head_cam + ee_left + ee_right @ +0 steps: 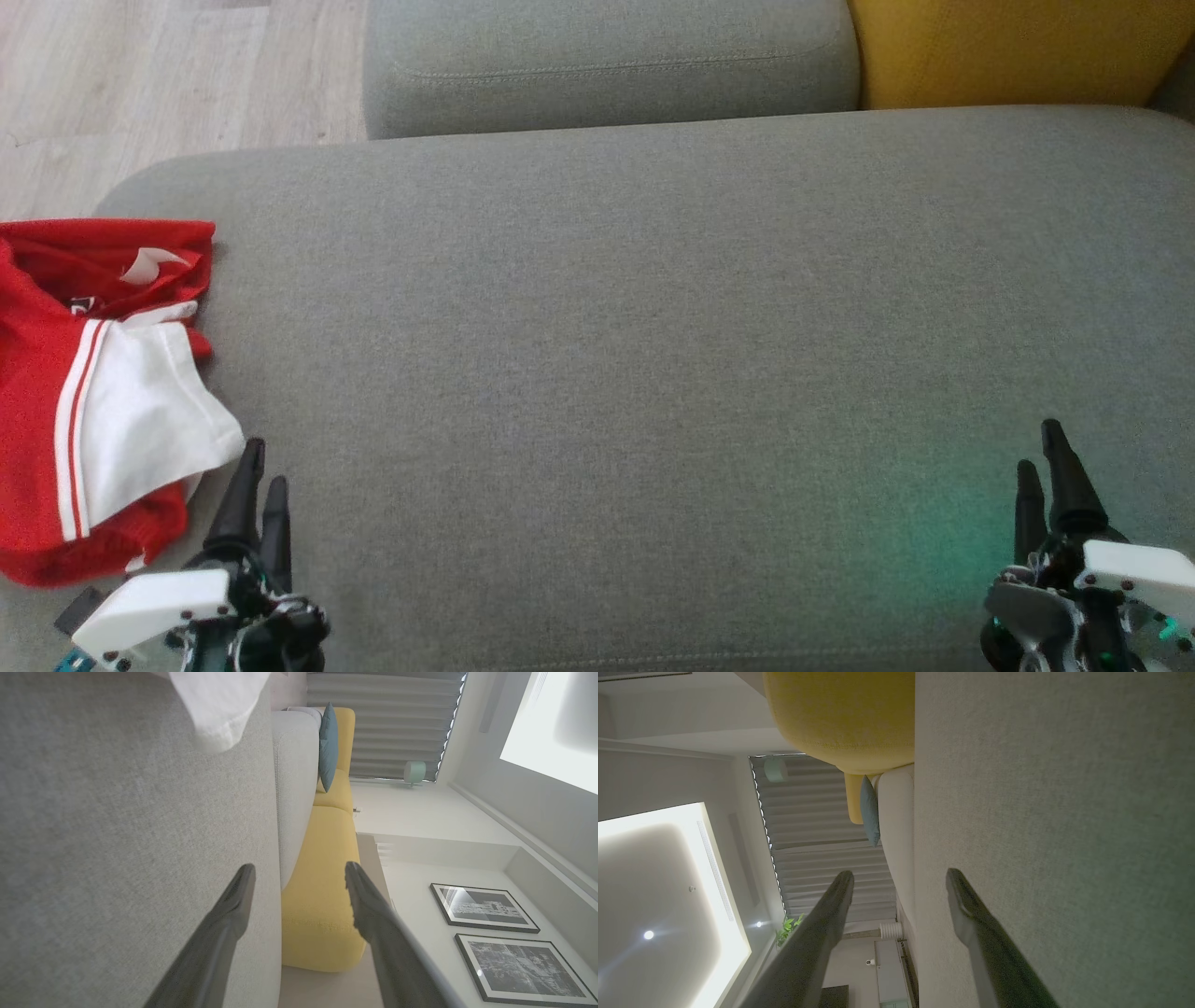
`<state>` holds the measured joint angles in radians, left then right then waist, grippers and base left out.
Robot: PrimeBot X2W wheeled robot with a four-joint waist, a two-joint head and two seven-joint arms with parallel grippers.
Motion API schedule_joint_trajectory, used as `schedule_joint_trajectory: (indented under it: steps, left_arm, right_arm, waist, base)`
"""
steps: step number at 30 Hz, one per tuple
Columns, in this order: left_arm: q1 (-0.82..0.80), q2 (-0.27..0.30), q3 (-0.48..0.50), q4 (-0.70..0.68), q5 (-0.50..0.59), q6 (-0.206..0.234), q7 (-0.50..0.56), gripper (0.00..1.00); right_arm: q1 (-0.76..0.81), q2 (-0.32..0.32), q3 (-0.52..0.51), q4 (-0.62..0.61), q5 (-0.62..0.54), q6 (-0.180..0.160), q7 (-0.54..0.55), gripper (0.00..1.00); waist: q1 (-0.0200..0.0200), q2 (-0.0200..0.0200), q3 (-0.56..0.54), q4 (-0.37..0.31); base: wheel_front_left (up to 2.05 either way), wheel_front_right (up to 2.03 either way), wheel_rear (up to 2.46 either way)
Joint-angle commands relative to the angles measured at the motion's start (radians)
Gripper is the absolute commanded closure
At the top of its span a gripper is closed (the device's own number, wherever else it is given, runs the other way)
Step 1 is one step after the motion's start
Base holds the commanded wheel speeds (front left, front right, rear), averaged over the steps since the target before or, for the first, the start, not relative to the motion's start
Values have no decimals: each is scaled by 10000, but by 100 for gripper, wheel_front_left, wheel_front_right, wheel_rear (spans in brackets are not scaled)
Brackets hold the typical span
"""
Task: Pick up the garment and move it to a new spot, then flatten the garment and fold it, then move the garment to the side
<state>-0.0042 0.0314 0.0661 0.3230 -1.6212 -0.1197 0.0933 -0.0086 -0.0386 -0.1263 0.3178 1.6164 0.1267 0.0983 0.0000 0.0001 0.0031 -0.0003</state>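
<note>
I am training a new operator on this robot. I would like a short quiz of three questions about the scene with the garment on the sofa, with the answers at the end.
1. True or false: the left gripper is holding the garment.
2. Where does the garment lie on the grey cushion, as the head view shows it? A) at its left edge B) in its middle C) at its right edge
3. Fill in the missing word: the jaws of the right gripper stand ____, with nothing between them.

Key: 1 false, its jaws are apart and hold nothing; 2 A; 3 open.
</note>
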Motion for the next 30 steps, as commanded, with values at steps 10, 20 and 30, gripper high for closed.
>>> schedule_joint_trajectory:
  steps: [10, 20, 30]
  left_arm:
    - [-637, 143, -271, -603, 704, -39, -378, 0]
    - [-807, 125, -406, -998, 2197, -46, -671, 0]
    - [-956, 150, -666, -1311, 3731, -52, -964, 0]
  right_arm:
    - [-420, -173, 368, -581, -648, 7, -374, 0]
    - [-500, -344, 590, -833, -1731, 10, -682, 0]
    - [-511, -442, 704, -1177, -3297, 13, -834, 0]
  waist:
    - [0, -1, -2, 12]
    - [0, -1, 0, 12]
    - [0, -1, -5, 20]
  base:
    - [0, 0, 0]
    - [0, 0, 0]
    - [0, 0, 0]
